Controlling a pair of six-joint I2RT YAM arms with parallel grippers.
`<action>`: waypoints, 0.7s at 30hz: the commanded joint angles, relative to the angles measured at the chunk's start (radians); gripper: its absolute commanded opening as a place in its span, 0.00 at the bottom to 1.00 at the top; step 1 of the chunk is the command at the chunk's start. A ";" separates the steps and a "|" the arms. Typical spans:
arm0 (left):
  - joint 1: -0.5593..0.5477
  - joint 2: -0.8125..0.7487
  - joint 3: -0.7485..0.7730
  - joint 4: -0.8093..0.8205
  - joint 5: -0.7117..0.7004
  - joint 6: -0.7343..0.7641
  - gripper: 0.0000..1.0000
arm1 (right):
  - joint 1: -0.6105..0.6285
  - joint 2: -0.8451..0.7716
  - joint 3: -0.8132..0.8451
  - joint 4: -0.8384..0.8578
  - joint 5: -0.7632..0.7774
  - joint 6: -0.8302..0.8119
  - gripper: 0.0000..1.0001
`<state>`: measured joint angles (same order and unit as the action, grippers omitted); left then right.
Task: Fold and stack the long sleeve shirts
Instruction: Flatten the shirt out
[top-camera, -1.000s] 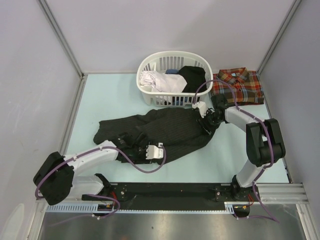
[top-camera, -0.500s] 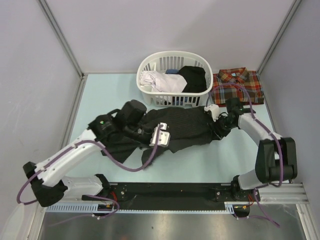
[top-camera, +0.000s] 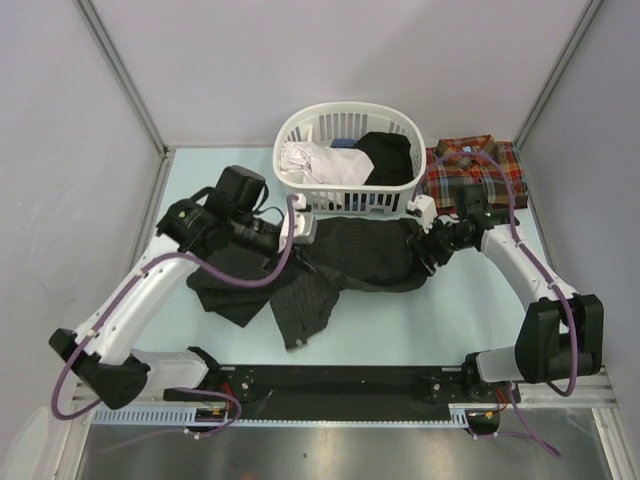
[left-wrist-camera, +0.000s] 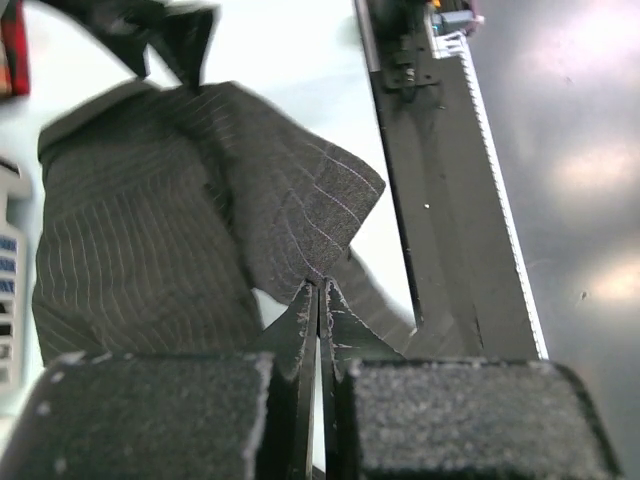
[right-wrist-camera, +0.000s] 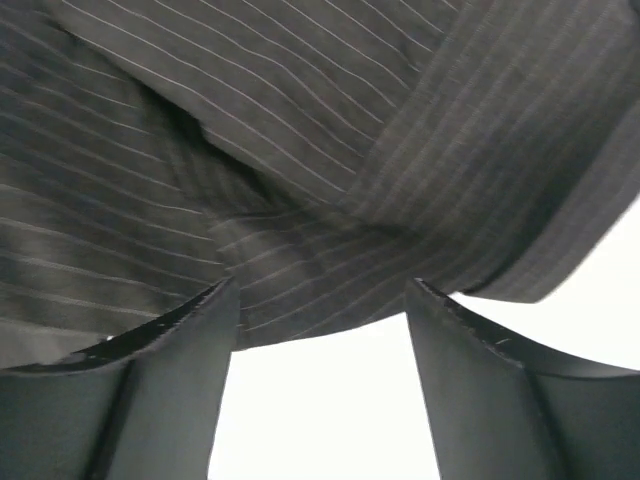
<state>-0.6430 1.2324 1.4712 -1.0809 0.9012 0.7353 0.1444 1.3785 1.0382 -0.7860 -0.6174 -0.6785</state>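
The black pinstriped long sleeve shirt (top-camera: 365, 255) lies bunched across the middle of the table, one part trailing toward the front (top-camera: 300, 310). My left gripper (top-camera: 312, 236) is above the middle of the shirt; in the left wrist view the left gripper (left-wrist-camera: 320, 287) is shut, pinching an edge of the pinstriped cloth (left-wrist-camera: 150, 220). My right gripper (top-camera: 430, 250) is at the shirt's right end. Its jaws stand open in the right wrist view (right-wrist-camera: 322, 290), with the shirt's hem (right-wrist-camera: 300, 150) just past the tips. The plaid shirt (top-camera: 478, 172) lies folded at the back right.
A white laundry basket (top-camera: 340, 200) with white, blue and black clothes stands at the back centre, right behind the shirt. Grey walls close in the left, back and right. The black base rail (top-camera: 340, 380) runs along the near edge.
My left gripper shut on the shirt near the front and lifted that cloth up. My right gripper rose and opened, letting the shirt's right end go.
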 joint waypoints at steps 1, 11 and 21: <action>0.097 0.074 0.040 0.042 0.143 -0.046 0.00 | 0.020 -0.082 -0.025 0.011 -0.130 0.000 0.81; 0.272 0.249 0.018 0.093 0.189 -0.031 0.00 | 0.102 -0.147 -0.133 0.128 -0.142 -0.043 0.85; 0.293 0.200 0.020 0.164 0.183 -0.158 0.00 | 0.185 -0.139 -0.182 0.132 -0.170 -0.020 0.85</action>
<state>-0.3721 1.4845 1.4643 -0.9962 1.0279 0.6502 0.2600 1.3102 0.9039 -0.7052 -0.7567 -0.7158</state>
